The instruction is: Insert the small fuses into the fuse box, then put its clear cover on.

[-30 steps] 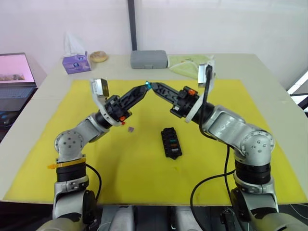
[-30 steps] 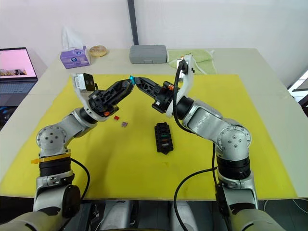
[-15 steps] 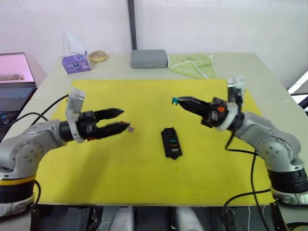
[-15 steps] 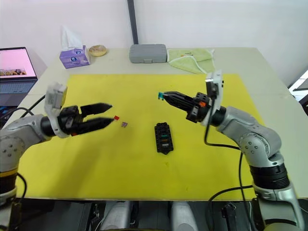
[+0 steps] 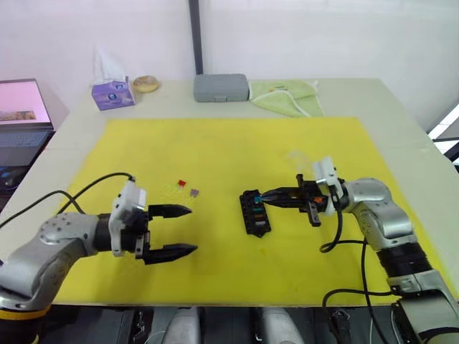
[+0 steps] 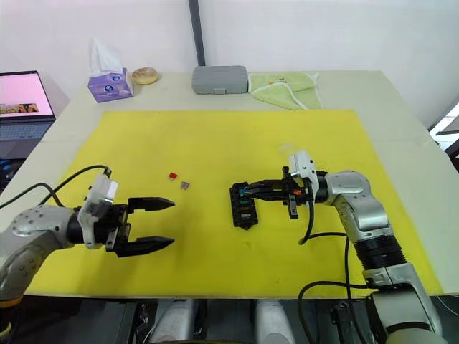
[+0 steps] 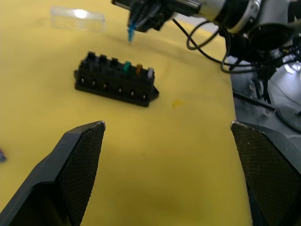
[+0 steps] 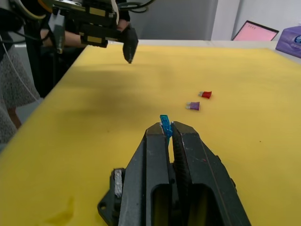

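Two loose fuses point(image 8: 200, 100) plus right gripper point(image 8: 167, 128) pinching a teal fuse point(image 8: 164, 123) show wrist-side; left gripper point(image 5: 179, 230) gapes empty; left wrist catches clear cover point(image 7: 77, 19).

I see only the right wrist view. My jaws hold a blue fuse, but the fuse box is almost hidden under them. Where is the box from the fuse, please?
Observer: The right gripper holds the blue fuse just above the far end of the fuse box, not touching it.
Operator: Which slots are free?
Observer: The green fuse, orange fuse and grey fuse fill the near end; the three far slots look empty.
Operator: And the clear cover?
Observer: The clear cover lies flat on the yellow mat, beyond your gripper, apart from the box.
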